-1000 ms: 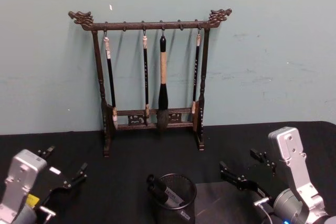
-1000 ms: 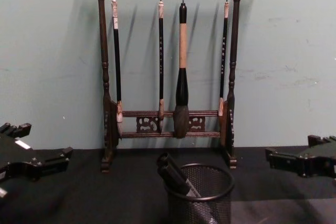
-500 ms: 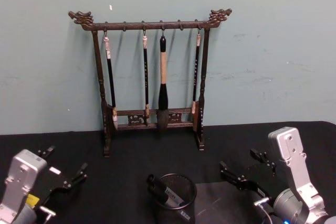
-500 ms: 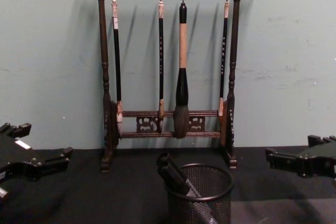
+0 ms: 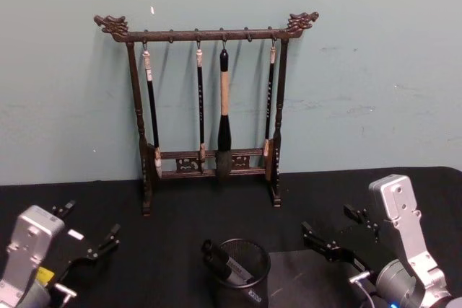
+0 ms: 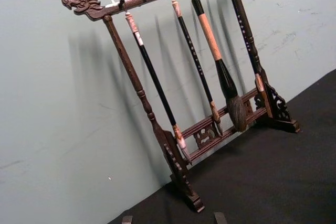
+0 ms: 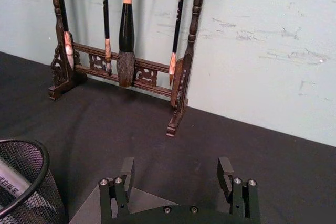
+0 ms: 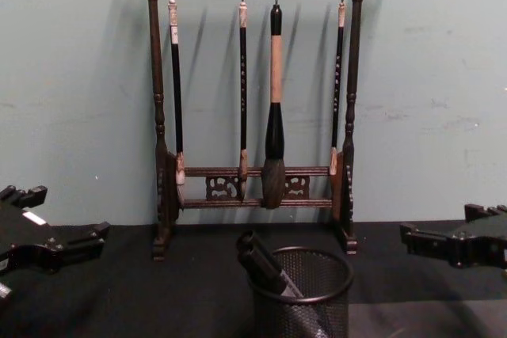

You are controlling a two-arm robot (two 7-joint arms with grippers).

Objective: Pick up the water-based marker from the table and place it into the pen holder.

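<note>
The pen holder is a small black wire-mesh cup standing on the black table at the near centre. The water-based marker, dark with a white label, leans inside it with its cap poking over the rim. The chest view shows the holder and marker from the side. My left gripper hovers open to the holder's left, holding nothing. My right gripper is open to its right, also holding nothing. In the right wrist view, the holder sits beside and apart from the open right gripper.
A tall dark wooden brush rack with several hanging brushes stands against the green wall behind the holder. A greyer mat patch lies under and right of the holder. Black cloth stretches to both sides.
</note>
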